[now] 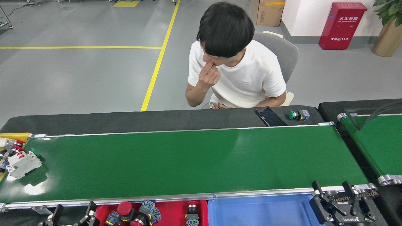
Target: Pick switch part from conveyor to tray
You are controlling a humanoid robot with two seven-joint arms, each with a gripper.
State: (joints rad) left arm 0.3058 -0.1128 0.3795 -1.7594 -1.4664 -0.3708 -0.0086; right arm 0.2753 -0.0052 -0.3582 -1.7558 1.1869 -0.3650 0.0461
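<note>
The conveyor (188, 163) runs across the middle of the frame, its green belt bare except at the far left end, where a white circuit breaker with red levers (22, 162) lies on the belt among a cluster of pushbutton switch parts (11, 147) that spills over the belt's end toward a yellow tray (14, 136) at the left edge.

Along the bottom edge, just below the conveyor's near rail, the red tray (171, 211) holds several switch parts: a red mushroom-head button (124, 208), a blue-and-grey contact block (150, 211) and a black-bodied red pushbutton (192, 209). A blue tray (260, 210) sits just to its right.

The left gripper (73, 214) shows at the bottom left, its two black fingers spread apart and holding nothing. The right gripper (334, 191) stands at the bottom right, over the corner of the blue tray and the conveyor rail, its fingers also spread and empty.

Beyond the belt, a person in a white T-shirt (238, 75) sits on a grey chair with a hand (208, 75) raised to the face. On the black table strip (125, 119) lie a dark phone (269, 115) and, just to its right, a green pushbutton switch (298, 115). A second green belt (377, 144) shows at the right edge, a red cabinet (341, 25) in the upper right.
</note>
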